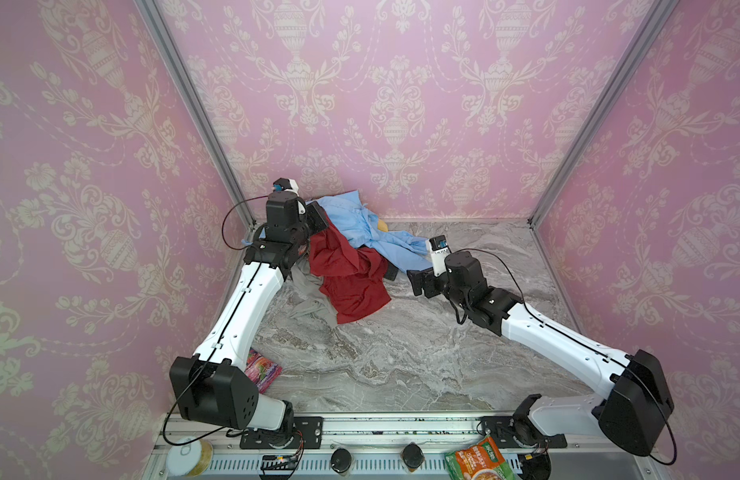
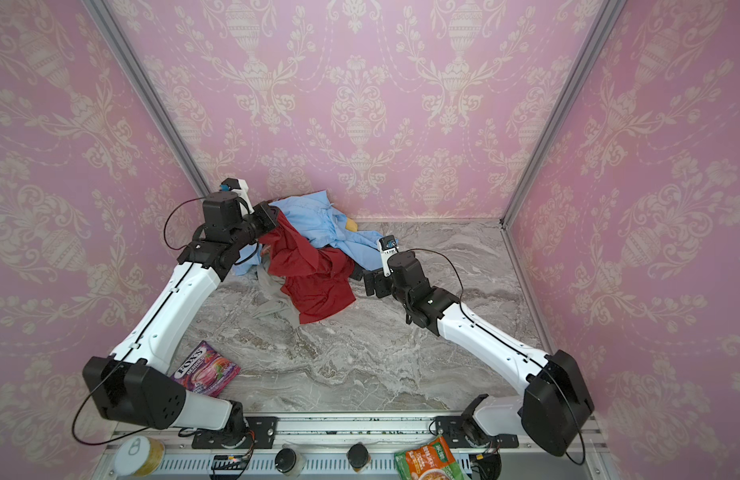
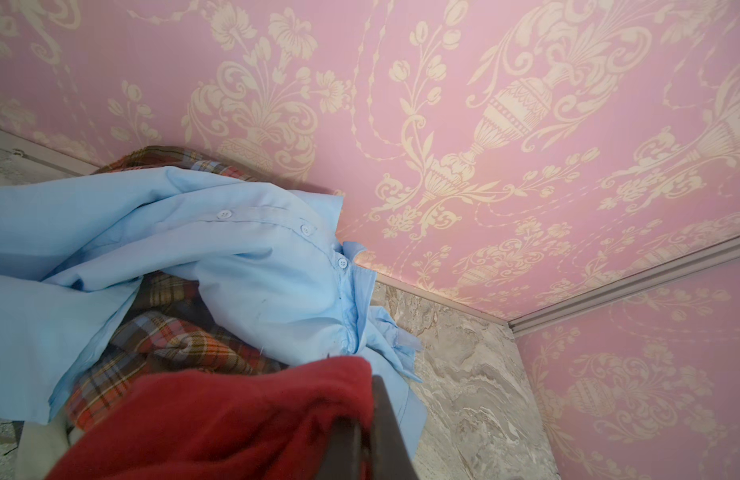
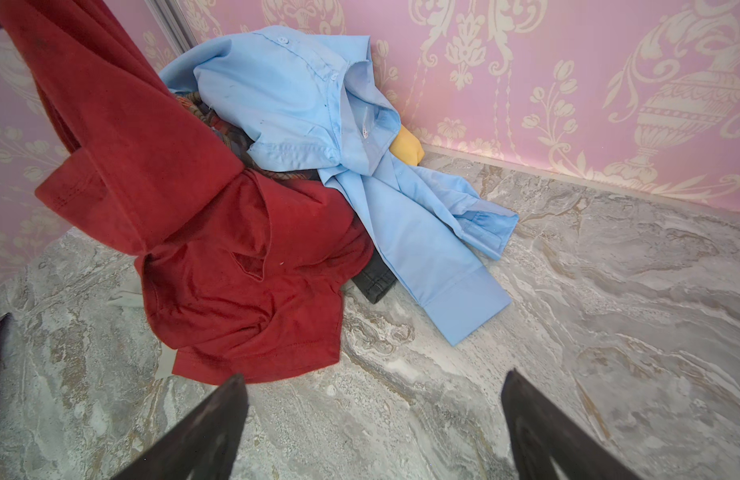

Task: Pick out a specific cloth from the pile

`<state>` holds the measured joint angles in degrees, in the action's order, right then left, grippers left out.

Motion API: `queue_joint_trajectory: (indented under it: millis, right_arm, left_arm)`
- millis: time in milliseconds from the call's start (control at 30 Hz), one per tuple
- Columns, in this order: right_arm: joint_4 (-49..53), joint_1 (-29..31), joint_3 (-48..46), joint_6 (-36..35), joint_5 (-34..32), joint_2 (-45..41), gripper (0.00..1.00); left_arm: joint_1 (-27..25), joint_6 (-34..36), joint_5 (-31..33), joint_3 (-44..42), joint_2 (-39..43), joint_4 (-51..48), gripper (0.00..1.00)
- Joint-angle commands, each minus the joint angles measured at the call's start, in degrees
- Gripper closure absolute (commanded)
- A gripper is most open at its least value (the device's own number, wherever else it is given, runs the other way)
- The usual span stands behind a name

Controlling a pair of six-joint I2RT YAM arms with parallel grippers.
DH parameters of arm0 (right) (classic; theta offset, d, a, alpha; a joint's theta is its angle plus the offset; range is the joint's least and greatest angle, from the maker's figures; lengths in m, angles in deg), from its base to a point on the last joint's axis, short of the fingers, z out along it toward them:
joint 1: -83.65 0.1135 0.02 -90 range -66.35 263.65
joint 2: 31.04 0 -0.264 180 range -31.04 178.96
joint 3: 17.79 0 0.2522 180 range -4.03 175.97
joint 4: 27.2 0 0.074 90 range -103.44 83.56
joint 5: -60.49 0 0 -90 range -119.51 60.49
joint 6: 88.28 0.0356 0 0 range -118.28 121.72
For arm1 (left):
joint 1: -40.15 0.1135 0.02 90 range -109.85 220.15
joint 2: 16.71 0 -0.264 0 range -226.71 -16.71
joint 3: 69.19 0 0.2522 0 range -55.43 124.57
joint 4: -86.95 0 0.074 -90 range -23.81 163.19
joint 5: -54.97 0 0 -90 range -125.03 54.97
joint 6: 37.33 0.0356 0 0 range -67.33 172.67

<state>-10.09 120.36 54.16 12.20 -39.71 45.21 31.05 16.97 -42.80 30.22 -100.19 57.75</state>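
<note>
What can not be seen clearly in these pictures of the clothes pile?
- Left gripper: left wrist view, tips buried in the dark red cloth.
- Plaid shirt: same view, mostly under the light blue shirt.
- Yellow piece: right wrist view, only a corner shows under that shirt.
- Black piece: same view, mostly covered.

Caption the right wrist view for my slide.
Open right end effector faces the dark red cloth, one end raised off the marble table, beside the light blue shirt.

I count six garments: one dark red cloth [image 1: 351,286], one light blue shirt [image 1: 357,222], one plaid shirt [image 3: 173,345], one grey piece [image 1: 314,301], one black piece [image 4: 374,282], one yellow piece [image 4: 407,147]. Also one candy packet [image 2: 206,370], one tin [image 1: 189,457], two jars [image 1: 341,459], one food packet [image 1: 478,461].
</note>
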Motion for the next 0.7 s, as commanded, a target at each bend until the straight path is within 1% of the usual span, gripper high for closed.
queue_joint_trajectory:
  millis: [0, 100, 233, 300, 500, 600, 667]
  right_arm:
    - [-1.13, -0.43, 2.25, -0.35, 2.50, 0.56, 0.03]
    - [-2.72, -0.54, 2.39, -1.02, 3.82, 0.67, 0.00]
    - [-5.26, -0.50, 1.98, -2.01, 5.55, 0.61, 0.00]
    - [-8.24, -0.50, 0.73, -2.71, 7.37, 0.42, 0.00]
    - [-21.73, -0.54, -4.40, -3.96, 11.29, 1.07, 0.00]
    - [-29.77, -0.41, -6.01, -4.78, 13.28, 3.82, 0.00]
    - [-34.64, -0.41, -6.25, -4.96, 13.11, 6.38, 0.00]
  left_arm:
    - [-2.01, 0.02, -1.78, 6.63, -1.08, 0.77, 1.00]
    - [-4.60, 0.89, -1.63, 11.11, -2.48, -0.93, 1.00]
    - [-8.47, 2.17, -1.65, 15.78, -3.35, -2.83, 1.00]
    - [-10.61, 2.79, -1.54, 17.59, -3.59, -3.39, 1.00]
    - [-17.13, 4.41, -1.10, 21.61, -4.81, -5.10, 1.00]
    - [-20.23, 4.84, -1.19, 22.59, -6.00, -5.55, 1.00]
    - [-21.90, 4.94, -1.26, 23.31, -6.66, -6.06, 1.00]
